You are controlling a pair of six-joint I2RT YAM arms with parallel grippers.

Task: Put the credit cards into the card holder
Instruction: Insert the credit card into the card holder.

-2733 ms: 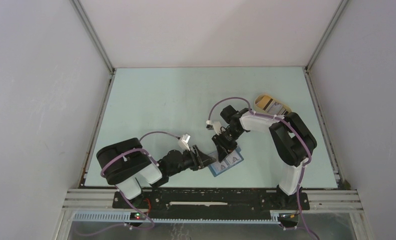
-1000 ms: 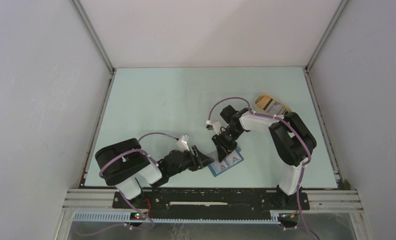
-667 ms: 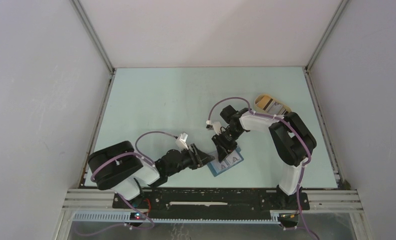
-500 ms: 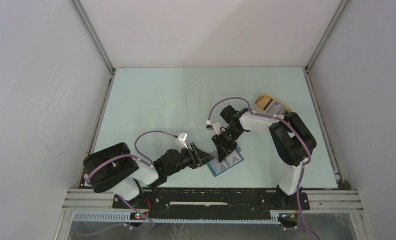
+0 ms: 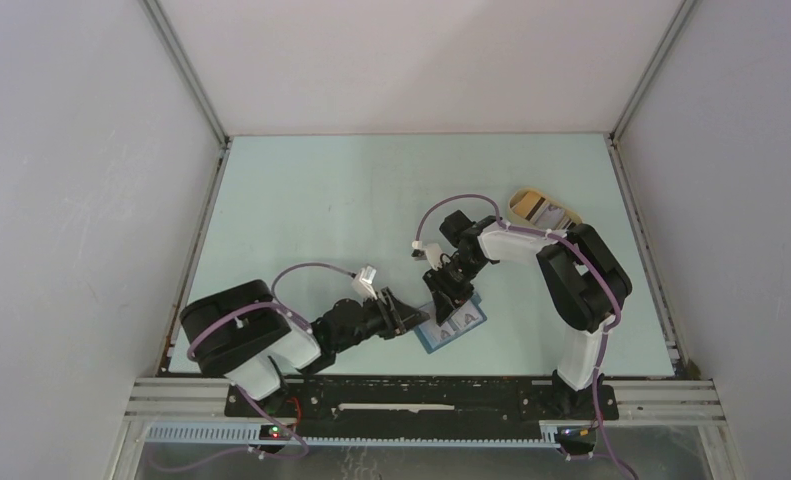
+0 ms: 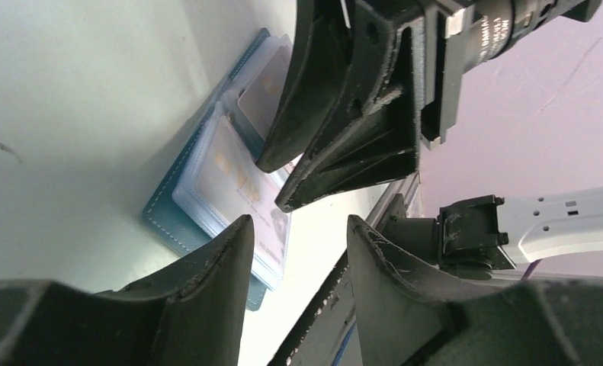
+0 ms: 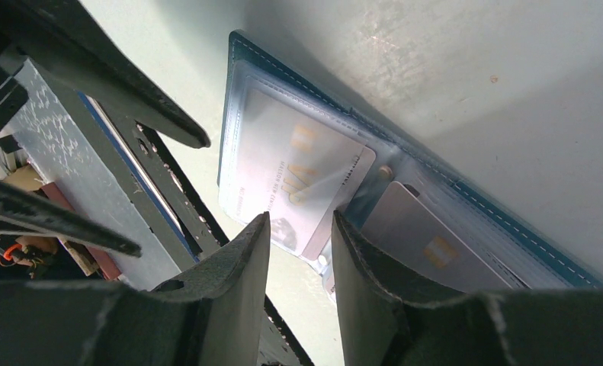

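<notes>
Your pale green tabletop (image 5: 321,200) carried a card holder near its front edge. You had both claws over one spot. The left claw (image 6: 298,229) lay low, reaching in from the left, its jaws apart with nothing between them. The right claw (image 7: 299,221) pointed down from the far side, its fingers a little apart — whether they pinched anything, I could not tell. Under them the card holder (image 5: 456,328) lay opened flat, its left part just beneath the right claw's tips and just ahead of the left claw. A tan tray (image 5: 543,210) sat well apart, farther back on the right. Two credit cards (image 7: 306,171) showed at the holder's clear pockets — one had its lower edge right at the right claw's fingertips.
</notes>
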